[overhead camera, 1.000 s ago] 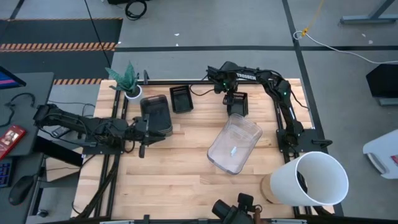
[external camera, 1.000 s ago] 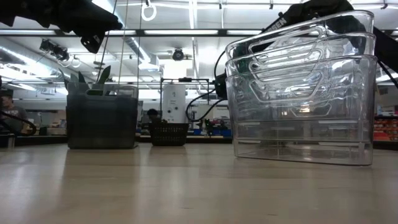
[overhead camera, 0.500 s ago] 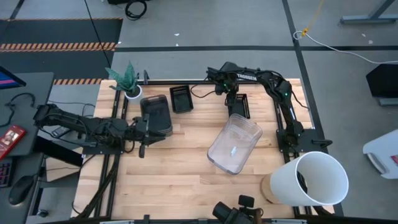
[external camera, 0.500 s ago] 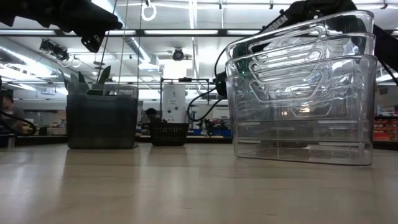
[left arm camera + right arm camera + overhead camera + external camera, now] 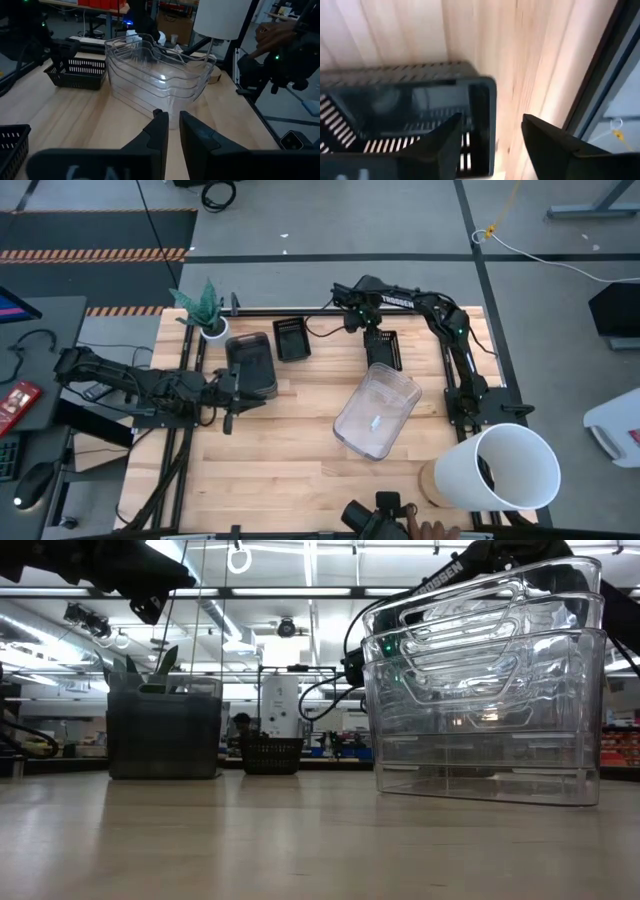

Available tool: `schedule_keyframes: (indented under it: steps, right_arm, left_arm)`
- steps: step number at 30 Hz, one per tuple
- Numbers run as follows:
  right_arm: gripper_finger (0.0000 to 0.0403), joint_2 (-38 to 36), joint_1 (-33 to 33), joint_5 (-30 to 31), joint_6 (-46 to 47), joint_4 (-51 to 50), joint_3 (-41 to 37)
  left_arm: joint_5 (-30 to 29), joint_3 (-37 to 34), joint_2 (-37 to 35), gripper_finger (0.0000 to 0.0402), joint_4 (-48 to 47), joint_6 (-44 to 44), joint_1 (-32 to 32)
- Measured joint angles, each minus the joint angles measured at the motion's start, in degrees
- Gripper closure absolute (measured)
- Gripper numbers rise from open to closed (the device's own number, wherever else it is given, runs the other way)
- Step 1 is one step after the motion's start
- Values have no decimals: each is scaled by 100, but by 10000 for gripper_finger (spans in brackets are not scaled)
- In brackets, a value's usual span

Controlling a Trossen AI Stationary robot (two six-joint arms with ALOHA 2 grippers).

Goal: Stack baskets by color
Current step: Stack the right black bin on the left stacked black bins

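Note:
Three nested clear baskets (image 5: 377, 410) stand mid-table, right of centre, and loom large in the low view (image 5: 485, 690). The smoky grey basket (image 5: 250, 365) stands at the left. One black slotted basket (image 5: 291, 338) rests at the far middle. Another black slotted basket (image 5: 385, 348) lies at the far right, under my right gripper (image 5: 372, 332). That gripper points down, open (image 5: 492, 120), one finger over the basket's inside and one outside its short end wall (image 5: 482, 107). My left gripper (image 5: 232, 398) waits level beside the grey basket, shut and holding nothing (image 5: 173, 117).
A big white bucket (image 5: 505, 470) lies at the near right corner. A small white pot with a green plant (image 5: 207, 315) stands at the far left corner. A person's hand (image 5: 430, 530) shows at the near edge. Bare wood (image 5: 270, 460) lies near the front.
My right gripper has rolled a little about its own pointing line while staying over the far-right black basket. That basket has shifted and turned slightly; the other baskets stand where they were.

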Motion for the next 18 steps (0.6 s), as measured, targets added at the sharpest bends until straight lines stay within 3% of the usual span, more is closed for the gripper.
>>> schedule_keyframes:
  steps: [8, 13, 18]
  right_arm:
    - [150, 2, -20, 139, -170, 477, -486]
    - [163, 4, -23, 292, -130, 872, -906]
    - [203, 4, 49, 545, -125, 1001, -1040]
  left_arm:
    - [0, 2, 0, 349, -39, -25, -3]
    - [0, 2, 0, 348, -76, -61, -1]
    - [0, 2, 0, 353, -70, -49, 0]
